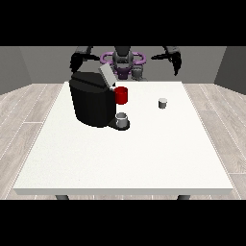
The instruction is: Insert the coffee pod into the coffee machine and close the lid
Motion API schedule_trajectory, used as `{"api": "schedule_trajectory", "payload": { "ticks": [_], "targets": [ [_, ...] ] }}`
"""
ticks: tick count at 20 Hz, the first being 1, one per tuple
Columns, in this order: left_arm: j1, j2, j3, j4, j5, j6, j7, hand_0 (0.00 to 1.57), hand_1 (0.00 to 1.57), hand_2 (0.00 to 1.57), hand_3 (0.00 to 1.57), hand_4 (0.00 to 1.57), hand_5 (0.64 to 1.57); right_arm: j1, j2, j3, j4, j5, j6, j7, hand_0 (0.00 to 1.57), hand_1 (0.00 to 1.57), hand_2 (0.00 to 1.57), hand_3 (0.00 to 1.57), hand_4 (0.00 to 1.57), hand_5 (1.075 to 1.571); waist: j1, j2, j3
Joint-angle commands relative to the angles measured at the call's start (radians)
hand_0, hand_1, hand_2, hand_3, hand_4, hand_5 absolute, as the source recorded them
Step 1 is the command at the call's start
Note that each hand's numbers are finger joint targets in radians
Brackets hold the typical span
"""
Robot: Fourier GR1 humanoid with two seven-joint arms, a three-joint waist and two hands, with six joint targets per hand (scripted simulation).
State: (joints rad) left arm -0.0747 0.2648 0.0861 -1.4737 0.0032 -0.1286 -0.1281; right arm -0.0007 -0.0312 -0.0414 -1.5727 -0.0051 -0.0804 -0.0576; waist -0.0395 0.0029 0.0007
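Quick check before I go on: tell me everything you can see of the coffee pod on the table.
The coffee pod is a small grey cylinder with a lighter top, standing upright on the white table. It sits alone, to the view's right of the black coffee machine and apart from it. Nothing touches it but the table; neither hand is near it.

The coffee machine [91,103] looks like matt black plastic with a grey metallic lid [106,76], the table [144,153] smooth matt white, and the floor [21,110] pale wood planks.
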Motion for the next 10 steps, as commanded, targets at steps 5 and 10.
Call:
{"api": "schedule_trajectory", "payload": {
  "ticks": [5,10],
  "targets": [
    [-0.158,0.107,0.089,0.217,0.018,-0.096,0.016,0.0,0.0,0.0,0.0,0.0,1.571,-0.057,0.025,0.005,-0.02,-0.003,-0.021,-0.046,0.0,0.0,0.0,0.0,0.16,1.571,-0.059,0.08,-0.0009],
    [-0.251,0.113,0.086,0.338,-0.048,-0.044,0.055,0.0,0.0,0.0,0.0,0.0,1.571,-0.039,0.03,0.106,-0.023,-0.01,-0.066,-0.075,0.0,0.0,0.0,0.0,0.19,1.571,-0.104,0.126,-0.0007]
  ]
}}
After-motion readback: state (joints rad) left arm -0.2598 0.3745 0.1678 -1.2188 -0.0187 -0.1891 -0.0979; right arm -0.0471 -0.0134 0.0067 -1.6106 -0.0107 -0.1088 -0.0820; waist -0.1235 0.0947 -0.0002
